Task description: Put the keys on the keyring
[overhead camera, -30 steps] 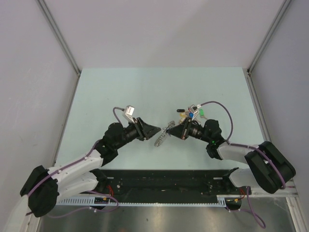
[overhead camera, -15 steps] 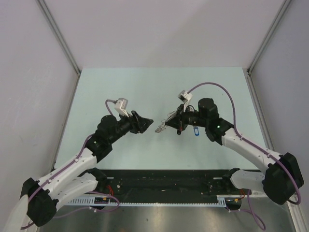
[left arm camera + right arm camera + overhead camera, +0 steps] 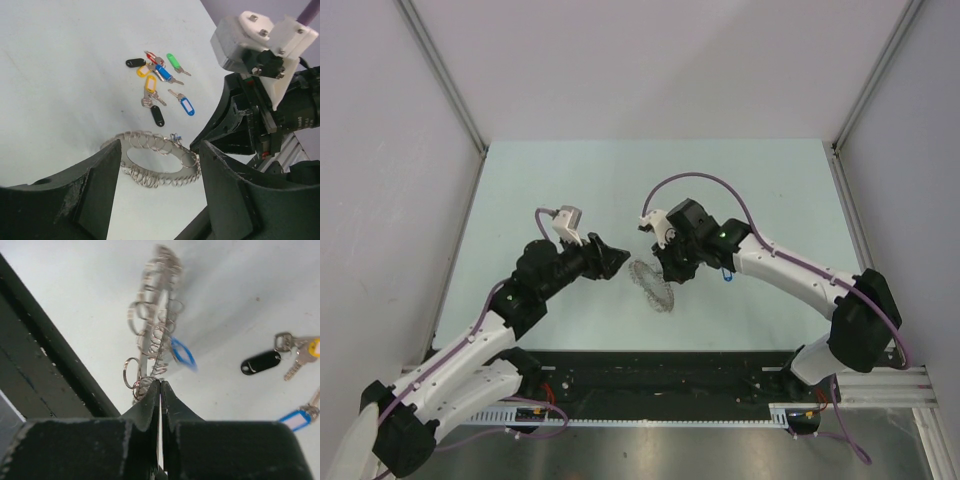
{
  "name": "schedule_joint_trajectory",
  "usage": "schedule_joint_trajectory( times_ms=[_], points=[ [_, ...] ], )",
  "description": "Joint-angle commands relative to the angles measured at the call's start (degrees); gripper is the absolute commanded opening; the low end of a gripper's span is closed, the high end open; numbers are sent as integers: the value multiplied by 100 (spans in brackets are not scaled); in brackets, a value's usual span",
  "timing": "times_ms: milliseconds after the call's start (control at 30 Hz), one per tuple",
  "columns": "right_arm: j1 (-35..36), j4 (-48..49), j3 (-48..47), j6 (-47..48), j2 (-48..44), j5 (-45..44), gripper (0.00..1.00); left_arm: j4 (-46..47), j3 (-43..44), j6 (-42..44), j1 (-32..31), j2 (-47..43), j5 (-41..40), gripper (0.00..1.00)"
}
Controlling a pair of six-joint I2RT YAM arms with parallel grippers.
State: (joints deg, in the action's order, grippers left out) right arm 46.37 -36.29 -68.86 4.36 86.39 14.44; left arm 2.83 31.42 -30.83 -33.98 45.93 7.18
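The keyring (image 3: 653,287), a grey metal ring edged with small loops, hangs tilted above the table. My right gripper (image 3: 667,270) is shut on its rim, with its jaws pressed together in the right wrist view (image 3: 160,382). A blue tag (image 3: 182,353) hangs on the keyring (image 3: 156,315). My left gripper (image 3: 618,258) is open and empty just left of the ring, and the ring (image 3: 150,175) shows between its fingers (image 3: 95,185). The keys (image 3: 156,82), with black, red, green, blue and yellow heads, lie loose on the table beyond. One blue key (image 3: 727,273) shows beside the right arm.
The pale table (image 3: 570,180) is walled at the left, right and back. A black rail (image 3: 660,375) runs along the near edge by the arm bases. A black key (image 3: 260,362), a yellow one (image 3: 313,347) and a blue one (image 3: 295,419) lie right of the ring.
My right arm has turned its wrist with the keyring, which has turned from edge-on to show its face. My left gripper has shifted slightly and stays open.
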Motion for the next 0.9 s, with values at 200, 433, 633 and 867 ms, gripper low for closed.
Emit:
schedule_joint_trajectory(
  times_ms=[200, 433, 633, 867],
  points=[
    [496, -765, -488, 268, 106, -1879, 0, -230, 119, 147, 128, -462, -525, 68],
    [566, 753, 3, 311, -991, -1708, 0, 24, 40, 218, 128, -375, -68, 68],
    [505, 2081, 855, 460, -1634, -1093, 0, 411, 136, 533, 128, -67, 791, 69],
    [145, 3329, 1742, 127, -2090, -214, 0, 754, 382, 973, 128, 319, 1653, 70]
  ],
)
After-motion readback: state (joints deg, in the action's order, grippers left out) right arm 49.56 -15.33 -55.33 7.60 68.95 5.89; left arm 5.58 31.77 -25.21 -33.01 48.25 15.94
